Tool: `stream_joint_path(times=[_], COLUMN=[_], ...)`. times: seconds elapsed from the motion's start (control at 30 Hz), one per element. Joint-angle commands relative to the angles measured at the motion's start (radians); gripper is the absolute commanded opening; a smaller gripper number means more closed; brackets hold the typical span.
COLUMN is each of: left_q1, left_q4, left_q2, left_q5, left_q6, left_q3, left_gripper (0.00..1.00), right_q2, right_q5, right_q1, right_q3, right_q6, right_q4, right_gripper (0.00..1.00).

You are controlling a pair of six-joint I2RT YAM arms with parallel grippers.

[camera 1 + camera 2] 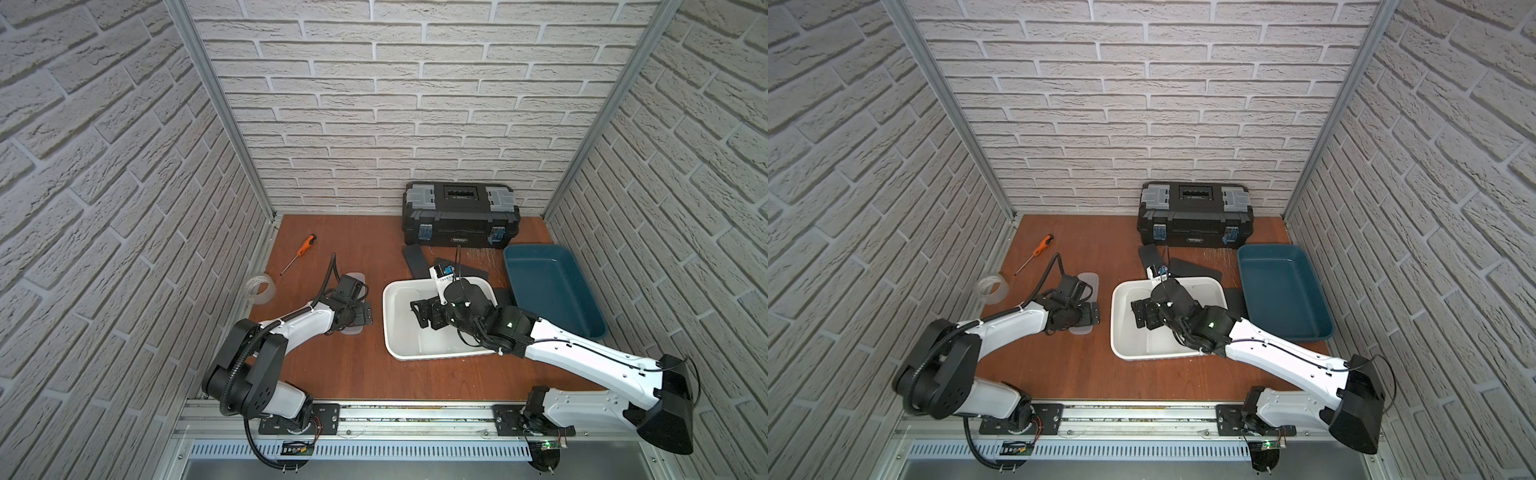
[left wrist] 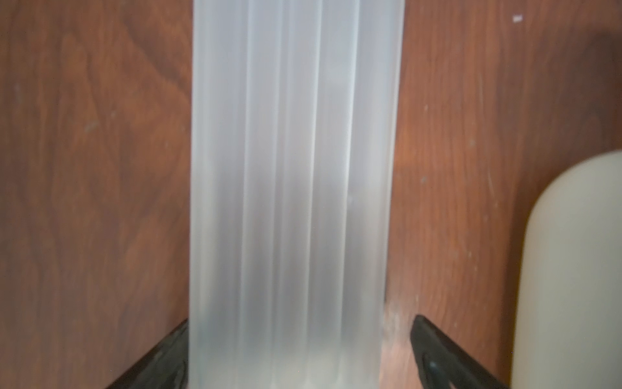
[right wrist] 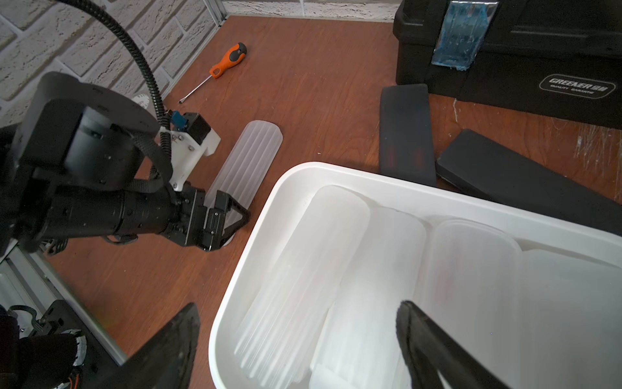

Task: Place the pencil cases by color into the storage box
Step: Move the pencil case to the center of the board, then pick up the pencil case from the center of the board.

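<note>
Frosted cases (image 3: 303, 269) flat in white box (image 3: 370, 180), 1 ribbed case (image 3: 247, 165) flat beside it (blk cases (image 3: 405, 134) behind).

The left tool (image 1: 1093, 313) is over a frosted pencil case (image 1: 1090, 279); the right tool (image 1: 1137, 312) hangs over the white box (image 1: 1114, 328).

Evenly, softly lit in both top views, with the brick walls (image 1: 83, 166) bowed at the edges. Fairly bright but slightly defocused in the left wrist view, softening the frosted pencil case (image 2: 292, 202). Sharper in the right wrist view, save blurred near jaws.
</note>
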Motion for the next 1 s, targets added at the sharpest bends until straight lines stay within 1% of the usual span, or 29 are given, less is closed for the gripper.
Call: stream_joint_path(times=[0.0,0.1,0.17,0.27,0.33,0.4,0.43,0.57,0.7,0.8,0.97], left_q1=[-0.009,-0.004,0.018,0.104,0.179,0.247,0.278,0.379,0.462,0.485,0.494], left_q4=[-0.035,-0.138,-0.221,-0.341,-0.399,-0.44,-0.46,-0.49,-0.499,-0.499,-0.492], left_q2=[-0.144,-0.314,-0.426,-0.576,-0.655,-0.729,-0.752,-0.855,-0.922,-0.956,-0.982], left_q5=[-0.042,-0.095,-0.138,-0.159,-0.146,-0.126,-0.112,-0.136,-0.157,-0.171,-0.177], left_q6=[-0.026,-0.007,0.004,0.023,0.039,0.039,0.034,0.004,0.013,0.025,0.051], left_q3=[-0.021,0.004,0.033,0.076,0.093,0.107,0.115,0.121,0.125,0.127,0.149], left_gripper=[0.98,0.98,0.98,0.98,0.98,0.98,0.98,0.98,0.98,0.98,0.98], right_q2=[0.038,0.108,0.169,0.267,0.348,0.452,0.505,0.676,0.874,0.994,1.129], right_q5=[0.04,0.049,0.058,0.069,0.069,0.075,0.079,0.084,0.072,0.083,0.134], right_q1=[0.018,0.028,0.035,0.045,0.05,0.06,0.065,0.076,0.092,0.106,0.119], right_q3=[0.065,0.138,0.196,0.293,0.375,0.49,0.544,0.72,0.937,1.066,1.207], right_q6=[0.039,0.058,0.079,0.102,0.116,0.138,0.144,0.199,0.243,0.276,0.378], right_q4=[0.011,-0.007,-0.023,-0.045,-0.072,-0.128,-0.148,-0.195,-0.27,-0.31,-0.378], right_gripper=[0.93,0.93,0.93,0.93,0.93,0.93,0.93,0.93,0.93,0.93,0.93])
